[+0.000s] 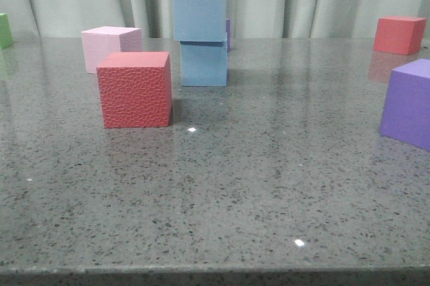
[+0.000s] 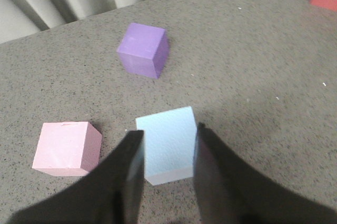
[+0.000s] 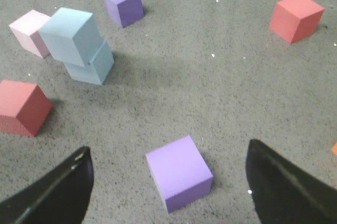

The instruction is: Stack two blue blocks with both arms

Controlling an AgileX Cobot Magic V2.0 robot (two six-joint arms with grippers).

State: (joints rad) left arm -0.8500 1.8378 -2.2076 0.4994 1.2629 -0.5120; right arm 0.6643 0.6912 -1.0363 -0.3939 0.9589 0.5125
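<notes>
Two sky-blue blocks stand stacked at the middle back of the table: the upper block (image 1: 199, 12) rests on the lower block (image 1: 203, 63), turned and shifted a little off it. The right wrist view shows the upper (image 3: 70, 35) and lower (image 3: 96, 66) blocks. In the left wrist view the upper block (image 2: 169, 140) lies between the fingers of my left gripper (image 2: 168, 129), which is partly closed and looks down on it from above; I cannot tell whether they touch. My right gripper (image 3: 168, 148) is wide open and empty. Neither gripper shows in the front view.
A red cube (image 1: 134, 89) and a pale pink cube (image 1: 109, 46) stand left of the stack. A purple cube (image 1: 410, 101) sits at the right, below my right gripper (image 3: 179, 172). Another purple cube (image 2: 143, 49) is behind the stack. A red cube (image 1: 399, 34) is far right, a green one (image 1: 5, 29) far left.
</notes>
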